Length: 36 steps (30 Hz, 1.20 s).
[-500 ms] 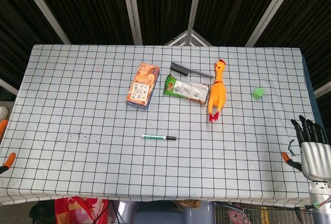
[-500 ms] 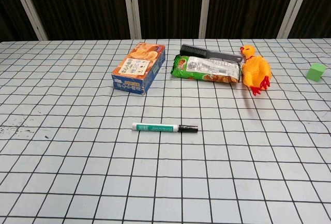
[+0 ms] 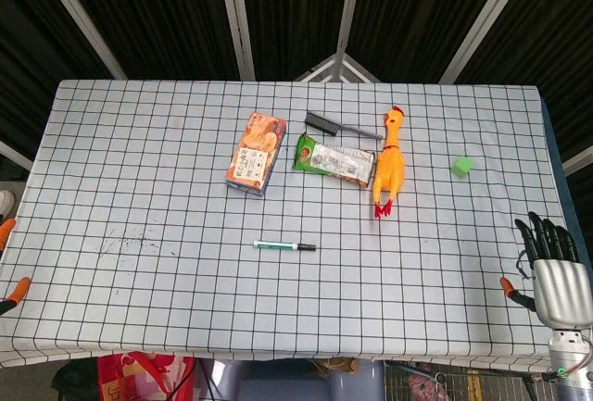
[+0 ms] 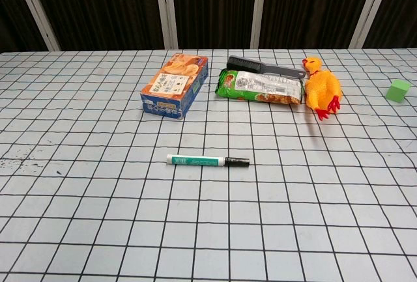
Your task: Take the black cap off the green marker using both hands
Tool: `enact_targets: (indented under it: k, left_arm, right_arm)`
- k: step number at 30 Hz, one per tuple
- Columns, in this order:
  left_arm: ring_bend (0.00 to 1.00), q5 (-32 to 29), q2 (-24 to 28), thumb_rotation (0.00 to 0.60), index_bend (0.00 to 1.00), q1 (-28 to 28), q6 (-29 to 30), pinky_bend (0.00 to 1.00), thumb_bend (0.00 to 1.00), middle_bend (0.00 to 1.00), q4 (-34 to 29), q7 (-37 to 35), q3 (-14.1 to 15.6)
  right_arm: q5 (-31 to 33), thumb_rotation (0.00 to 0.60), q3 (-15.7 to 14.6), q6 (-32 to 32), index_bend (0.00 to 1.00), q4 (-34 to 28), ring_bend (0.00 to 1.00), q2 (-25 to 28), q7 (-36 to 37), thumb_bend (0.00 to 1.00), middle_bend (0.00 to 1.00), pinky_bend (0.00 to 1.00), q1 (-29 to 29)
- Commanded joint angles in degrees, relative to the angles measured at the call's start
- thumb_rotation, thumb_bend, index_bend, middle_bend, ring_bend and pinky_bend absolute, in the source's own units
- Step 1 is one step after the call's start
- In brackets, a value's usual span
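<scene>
The green marker (image 3: 278, 245) lies flat near the middle of the checked table (image 3: 139, 188), with its black cap (image 3: 307, 247) still on and pointing toward 3 o'clock. No hand touches it. From the marker, the right hand (image 3: 556, 276) sits at about 4 o'clock, over the table's right edge, its fingers spread and holding nothing. Of the left hand only two orange tips show at the left border, so I cannot tell how it is set.

Farther back, at about 11 o'clock, stands a biscuit box (image 3: 256, 151). At about 1 o'clock are a green snack packet (image 3: 334, 159), a black comb (image 3: 341, 127) and a rubber chicken (image 3: 389, 162); a small green cube (image 3: 462, 166) lies toward 2 o'clock.

I judge the risk is rolling: the marker is thin and round, so a finger that arrives from one side only may push it away instead of pinching it.

Compared with half a second ago, the right hand is a little lower in the head view; the marker has not moved.
</scene>
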Motion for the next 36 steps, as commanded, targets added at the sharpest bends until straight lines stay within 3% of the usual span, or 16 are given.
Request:
enact_targets:
  k: [1,16,27,33,36]
  left_arm:
    - [0.0,-0.2,0.1,0.6,0.13,-0.8,-0.9,0.0,0.38,0.06,-0.7,0.5,-0.5]
    - [0.0,0.8,1.3,0.6,0.19,-4.6,-5.4,0.0,0.38,0.05,-12.2,10.3,-1.4]
    - [0.0,-17.5,3.0,0.6,0.19,-12.9,-15.8,0.0,0.38,0.03,-30.8,28.8,-6.6]
    - [0.0,-28.9,-1.2,0.6,0.19,-20.0,-18.1,0.0,0.38,0.01,-28.5,36.5,-10.8]
    - [0.0,-31.0,-4.3,0.6,0.18,-23.6,-18.1,0.0,0.39,0.0,-24.5,41.4,-11.8]
  right_arm:
    - [0.5,0.6,0.3,-0.1,0.11,-0.7,0.0,0.5,0.0,0.21,0.0,0.09,0.0]
    - [0.8,0.6,0.2,-1.2,0.11,-1.6,0.0,0.8,-0.5,0.21,0.0,0.09,0.4]
    - [1.5,0.6,-0.1,-2.5,0.11,-1.0,0.0,0.1,-1.0,0.21,0.0,0.09,0.8]
    - [1.8,0.6,-0.5,-3.2,0.11,0.3,0.0,-0.6,-0.6,0.21,0.0,0.09,0.8]
    - [2.0,0.6,-0.5,-3.0,0.11,0.7,0.0,-0.8,-0.4,0.21,0.0,0.09,0.6]
